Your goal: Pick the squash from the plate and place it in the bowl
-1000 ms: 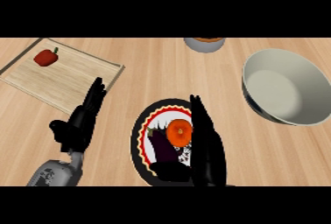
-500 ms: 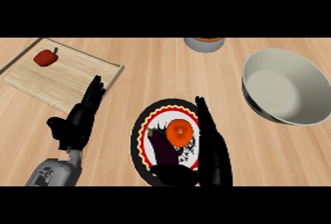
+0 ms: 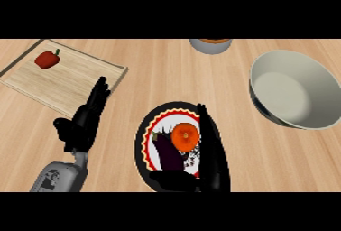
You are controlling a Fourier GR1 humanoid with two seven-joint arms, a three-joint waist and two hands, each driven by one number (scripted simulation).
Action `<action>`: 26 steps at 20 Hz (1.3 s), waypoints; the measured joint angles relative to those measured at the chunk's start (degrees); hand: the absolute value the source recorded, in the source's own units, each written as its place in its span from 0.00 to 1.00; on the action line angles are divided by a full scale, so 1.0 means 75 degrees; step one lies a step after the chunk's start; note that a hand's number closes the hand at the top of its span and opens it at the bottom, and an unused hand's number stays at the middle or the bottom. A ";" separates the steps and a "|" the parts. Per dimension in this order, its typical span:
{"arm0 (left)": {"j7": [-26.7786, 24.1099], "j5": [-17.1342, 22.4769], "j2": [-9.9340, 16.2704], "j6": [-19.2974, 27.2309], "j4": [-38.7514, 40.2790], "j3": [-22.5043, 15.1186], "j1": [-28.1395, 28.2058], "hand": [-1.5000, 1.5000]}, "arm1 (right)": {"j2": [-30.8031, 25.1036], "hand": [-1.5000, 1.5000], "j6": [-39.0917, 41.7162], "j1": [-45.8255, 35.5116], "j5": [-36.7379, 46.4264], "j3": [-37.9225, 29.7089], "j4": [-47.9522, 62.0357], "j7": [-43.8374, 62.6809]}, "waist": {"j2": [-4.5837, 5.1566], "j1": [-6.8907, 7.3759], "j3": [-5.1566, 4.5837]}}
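Squash (image 3: 184, 136) sits on the plate (image 3: 143, 135) beside the open right hand (image 3: 212, 153); no writing shows.

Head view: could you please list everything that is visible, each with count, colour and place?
squash: one, orange, on the plate
eggplant: one, dark purple, on the plate, left of the squash
plate: one, black rim with red and white pattern, lower centre
bowl: one, pale grey, right
cutting board: one, light wood, upper left
red pepper: one, on the cutting board
container: one, grey, top edge
left hand: black, open, left of the plate
right hand: black, fingers straight, right of the squash
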 measured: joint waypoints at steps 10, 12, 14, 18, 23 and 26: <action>0.0259 -0.0212 -0.0203 -0.0392 -0.0268 0.0330 0.0134 0.50 | 0.0003 0.00 -0.0931 0.0062 -0.0681 0.0063 0.1132 -0.0985 | -0.0004 0.0005 -0.0001; 0.0252 -0.0212 -0.0205 -0.0480 -0.0248 0.0441 0.0118 0.50 | 0.0002 0.00 -0.1041 -0.0107 -0.0782 -0.0028 0.1568 -0.1111 | -0.0001 0.0010 -0.0001; 0.0261 -0.0270 -0.0228 -0.0489 -0.0337 0.0463 0.0199 0.50 | -0.0039 0.00 -0.0948 -0.0015 -0.0599 -0.0149 0.1653 -0.1034 | -0.0004 0.0002 0.0000; 0.0118 -0.0440 -0.0394 -0.0490 -0.0272 0.0429 0.0293 0.50 | -0.0020 0.00 -0.0823 0.0070 -0.0491 -0.0349 0.2080 -0.1080 | -0.0017 -0.0003 0.0000; 0.0192 -0.0560 -0.0479 -0.0624 -0.0181 0.0554 0.0145 0.50 | -0.0010 0.00 -0.0637 -0.0169 -0.0618 -0.0194 0.2361 -0.0925 | -0.0029 -0.0003 0.0000; 0.0128 -0.0746 -0.0603 -0.0556 -0.0290 0.0496 0.0288 0.50 | 0.0010 1.00 -0.0467 -0.0270 -0.0765 -0.0198 0.2574 -0.1220 | -0.0028 0.0006 0.0001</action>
